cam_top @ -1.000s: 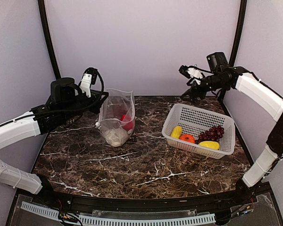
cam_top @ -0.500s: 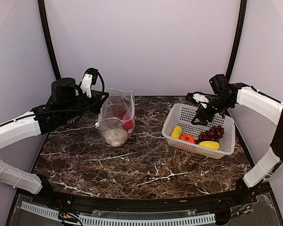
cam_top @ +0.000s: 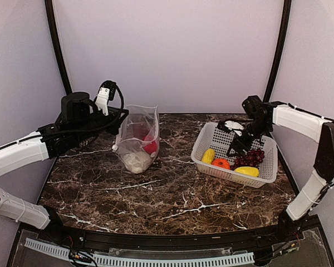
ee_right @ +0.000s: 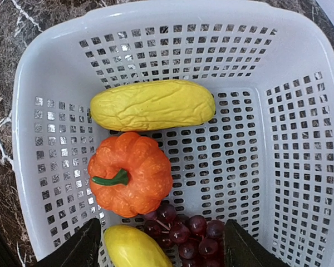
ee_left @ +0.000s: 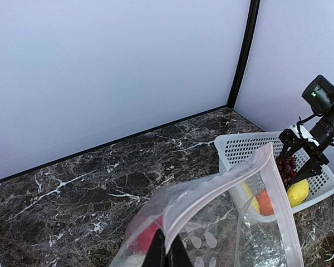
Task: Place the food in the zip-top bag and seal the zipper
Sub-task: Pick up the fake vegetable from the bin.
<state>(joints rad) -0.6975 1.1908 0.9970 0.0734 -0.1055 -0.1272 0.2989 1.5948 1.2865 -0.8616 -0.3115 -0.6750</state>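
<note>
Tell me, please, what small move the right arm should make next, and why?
Probably lower the right gripper a little and close it on the orange-red round piece: its jaws stand open over the basket, nothing held, while the left gripper holds the zip-top bag open.

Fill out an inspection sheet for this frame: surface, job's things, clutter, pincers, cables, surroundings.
Surface: dark veined marble tabletop.
Job's things: zip-top bag upright, zipper unsealed, red pepper and cabbage inside; long yellow piece, second yellow piece, orange-red round one and grapes in the white basket.
Clutter: nothing seen.
Pincers: left pincer shut on the bag's rim; right pincer open, low over the basket.
Cables: black loop at the left wrist.
Surroundings: plain pale walls, black corner posts.
</note>
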